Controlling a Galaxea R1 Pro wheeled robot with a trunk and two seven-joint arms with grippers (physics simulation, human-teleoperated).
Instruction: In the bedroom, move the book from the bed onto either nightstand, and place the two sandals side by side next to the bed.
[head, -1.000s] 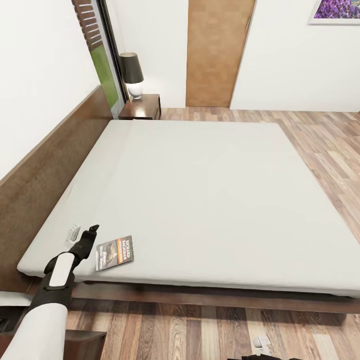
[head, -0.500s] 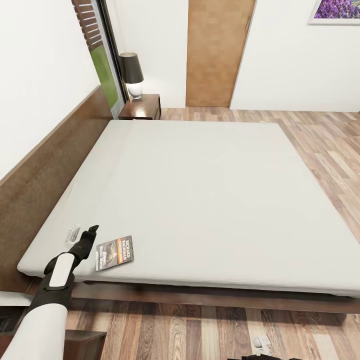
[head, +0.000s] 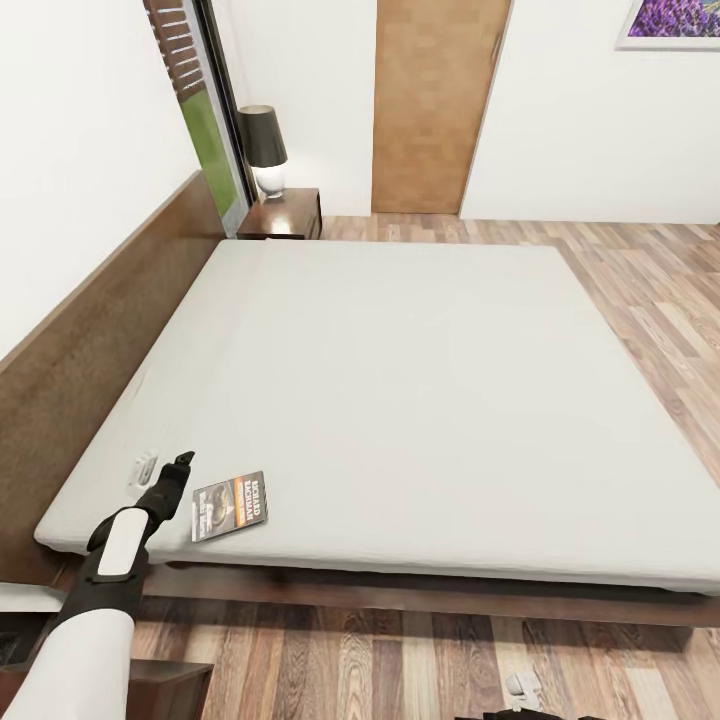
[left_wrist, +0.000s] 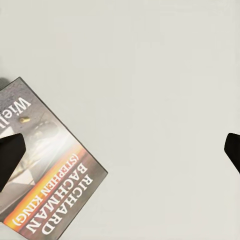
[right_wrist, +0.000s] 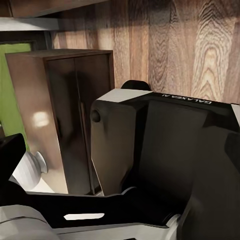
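Flat on the bed (head: 400, 400), near its front left corner, the book (head: 229, 506) lay just right of the left end effector (head: 163, 474), long axis slanting away. That end effector's fingers (left_wrist: 10, 159) gaped wide, empty, one tip over the cover. The right arm was farther off.

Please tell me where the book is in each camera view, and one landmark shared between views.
Head view: book on the bed's near left corner, beside the left gripper.
Left wrist view: book at lower left.
Right wrist view: no book here.
Shared landmark: the pale mattress.
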